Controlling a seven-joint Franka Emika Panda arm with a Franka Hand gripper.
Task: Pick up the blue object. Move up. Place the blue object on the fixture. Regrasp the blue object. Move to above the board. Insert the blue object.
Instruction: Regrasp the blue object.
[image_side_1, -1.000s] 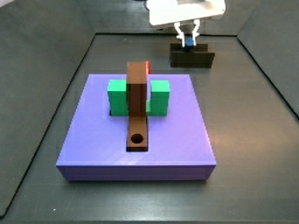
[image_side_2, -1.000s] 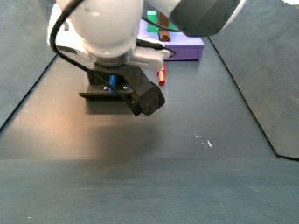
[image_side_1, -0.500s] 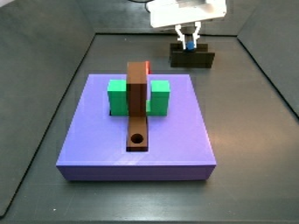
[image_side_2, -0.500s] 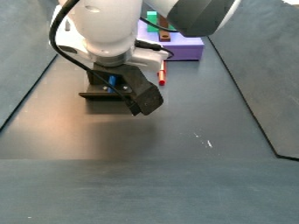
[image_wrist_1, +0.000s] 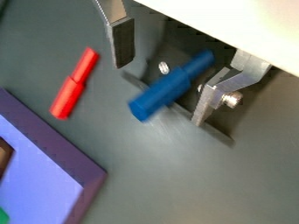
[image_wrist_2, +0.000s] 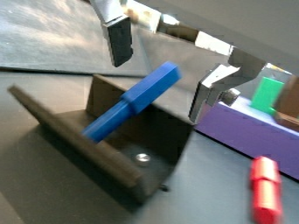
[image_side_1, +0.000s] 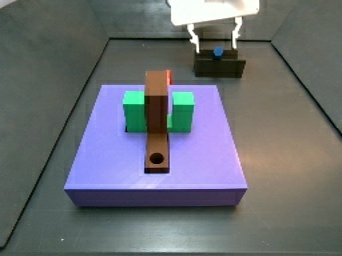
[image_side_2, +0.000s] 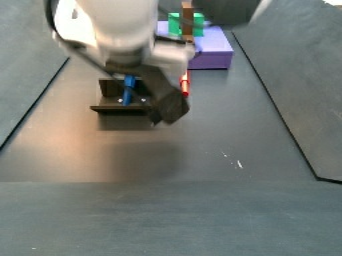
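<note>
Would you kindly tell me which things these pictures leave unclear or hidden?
- Whether the gripper touches the blue object: in both wrist views its fingers stand apart on either side, with contact unclear.
- The fixture: in a side view the arm covers part of it.
- The red piece: cut off by the picture's edge in a wrist view.
- The board: partly hidden behind the arm in a side view.

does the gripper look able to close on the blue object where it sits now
Probably yes: the gripper is open, its fingers flanking the blue object leaning in the fixture, nothing between them.
</note>
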